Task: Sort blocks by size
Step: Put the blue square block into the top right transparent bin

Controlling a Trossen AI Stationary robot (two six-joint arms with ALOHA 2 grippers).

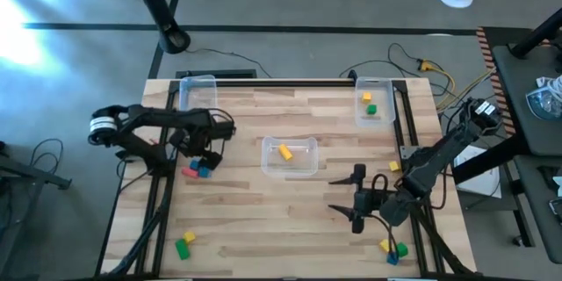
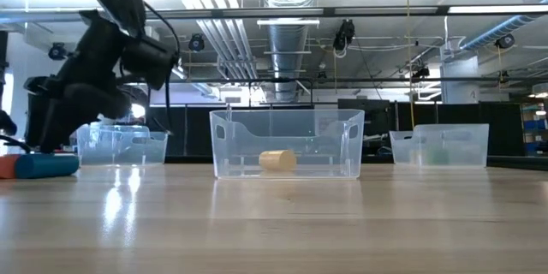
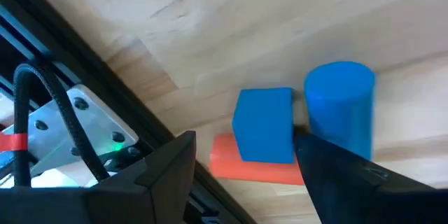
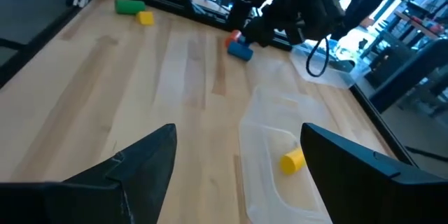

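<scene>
With 1 yellow block placed in the middle bin and 1 in the far bin, sorting was judged partly done, as the spread left gripper hovered over blue and red blocks and the parted right gripper waited.

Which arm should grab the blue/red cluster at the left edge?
Left. Its gripper is open right over the blue blocks and red block. The right gripper is open too, but sits across the table beyond the middle bin.
</scene>
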